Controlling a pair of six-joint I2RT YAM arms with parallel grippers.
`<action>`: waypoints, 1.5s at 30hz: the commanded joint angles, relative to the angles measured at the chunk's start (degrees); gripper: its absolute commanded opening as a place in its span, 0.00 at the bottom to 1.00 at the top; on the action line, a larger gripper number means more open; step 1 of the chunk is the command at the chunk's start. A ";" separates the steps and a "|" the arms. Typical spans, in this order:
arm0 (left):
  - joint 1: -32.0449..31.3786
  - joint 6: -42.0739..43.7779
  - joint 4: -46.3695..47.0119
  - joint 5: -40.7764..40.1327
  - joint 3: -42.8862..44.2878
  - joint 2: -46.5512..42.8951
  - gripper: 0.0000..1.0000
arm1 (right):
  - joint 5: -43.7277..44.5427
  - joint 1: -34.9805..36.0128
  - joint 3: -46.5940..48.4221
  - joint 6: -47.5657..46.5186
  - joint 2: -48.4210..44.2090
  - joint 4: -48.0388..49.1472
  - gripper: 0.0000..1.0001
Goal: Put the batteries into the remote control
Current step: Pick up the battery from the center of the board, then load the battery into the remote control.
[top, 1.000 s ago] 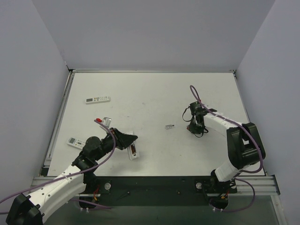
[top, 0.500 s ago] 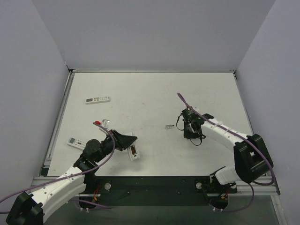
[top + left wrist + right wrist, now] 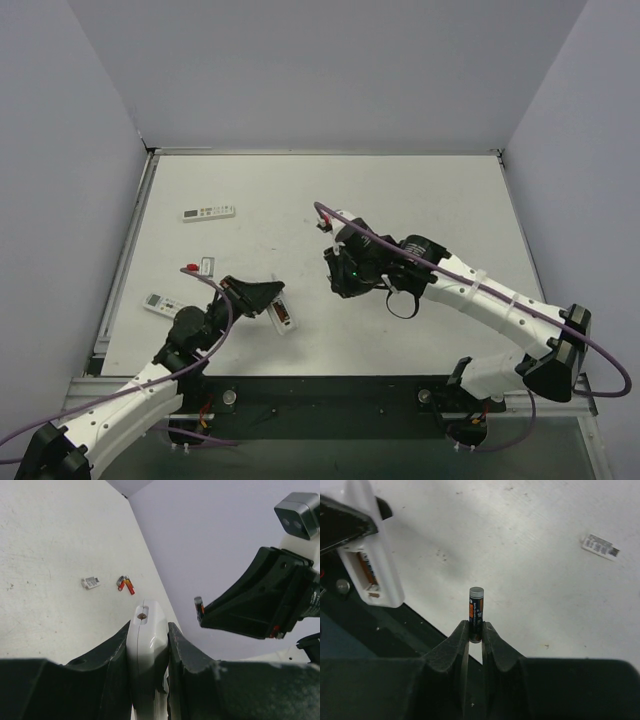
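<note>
**Remote control** (image 3: pixel 146 652): slim white body, clamped by its long sides between the fingers of the left gripper (image 3: pixel 148 627). The jaws are pressed tight against it. One end projects past the fingertips and carries a small round brown dot. Seen from the right wrist, the battery bay (image 3: pixel 367 570) stands open. An orange-marked cell seems to sit inside, though the bay is small and shadowed there.

**Held battery** (image 3: pixel 476 607): dark cylinder with an orange band and a grey cap. The right gripper (image 3: pixel 475 630) pinches its lower end, and the rest stands out beyond the fingertips. The remote control lies ahead and to the left of this gripper, apart from it. From above, bare table (image 3: pixel 400 190) shows between the two grippers.

**Loose batteries** (image 3: pixel 126 584): red and orange markings, lying together on the table. They are ahead of the left gripper, beyond the remote control's tip and slightly to the left.

**Small grey-white tag** (image 3: pixel 90 582): flat on the table just left of the loose batteries, not touching them.

**Second white remote** (image 3: pixel 208 212): well apart from the left gripper, farther out on the table and to its left.

**Remote with grey display** (image 3: pixel 160 304): behind and left of the left gripper, beside that arm's wrist, near the table's left edge.
</note>
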 commanded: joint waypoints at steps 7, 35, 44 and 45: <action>0.24 -9.10 -6.23 -10.82 -5.36 -7.64 0.00 | -11.35 8.27 21.73 -3.02 15.78 -14.46 0.00; 0.15 -10.95 1.57 -13.11 -6.07 -2.03 0.00 | -13.64 9.68 37.47 0.84 33.10 -21.23 0.00; 0.15 -11.65 2.28 -12.93 -6.59 -2.73 0.00 | -12.42 9.42 38.44 0.93 34.25 -21.15 0.05; 0.15 -11.92 2.37 -12.93 -6.68 -2.82 0.00 | -12.33 9.42 38.53 0.85 34.33 -21.06 0.07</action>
